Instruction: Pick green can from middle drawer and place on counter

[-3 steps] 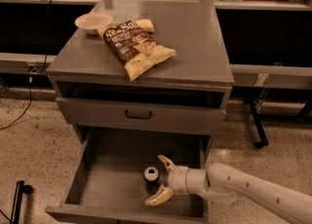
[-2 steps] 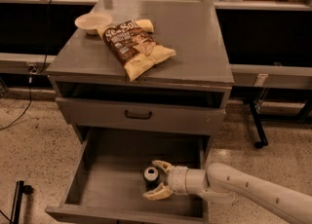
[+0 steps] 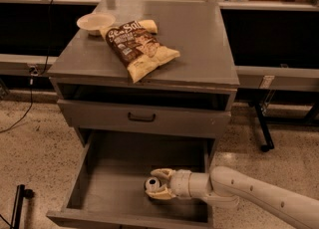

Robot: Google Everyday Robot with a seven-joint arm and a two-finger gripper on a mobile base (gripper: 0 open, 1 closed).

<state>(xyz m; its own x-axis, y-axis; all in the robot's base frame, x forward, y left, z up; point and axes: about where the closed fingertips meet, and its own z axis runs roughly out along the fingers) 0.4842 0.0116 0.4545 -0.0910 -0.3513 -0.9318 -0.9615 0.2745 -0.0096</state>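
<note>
A grey metal cabinet stands on a speckled floor [image 3: 35, 143] in a dim workroom, backed by a long pale ledge [image 3: 279, 77] with dark panels above it. A black cable [image 3: 24, 116] trails down at the left of the frame, and a black stand leg on a caster [image 3: 263, 132] shows at the right.

On the cabinet's flat grey tabletop [image 3: 199, 39], a brown-and-cream chip bag [image 3: 139, 48] lies at an angle. A pale shallow bowl [image 3: 95, 22] sits just beside it toward the upper left corner. Below the tabletop is an open slot, then a shut drawer front with a dark bar handle [image 3: 141, 117].

The middle drawer [image 3: 114, 183] is pulled fully out in the lower half of the frame, its floor in shadow. The robot's white arm [image 3: 259, 200] reaches in from the lower right.

The green can [image 3: 151, 183] stands on the drawer floor right of centre, silver lid facing up. The end effector [image 3: 158, 184] is at the can, one cream finger above it in the frame and one below. The fingers have narrowed to the can's width and appear to clasp its sides.
</note>
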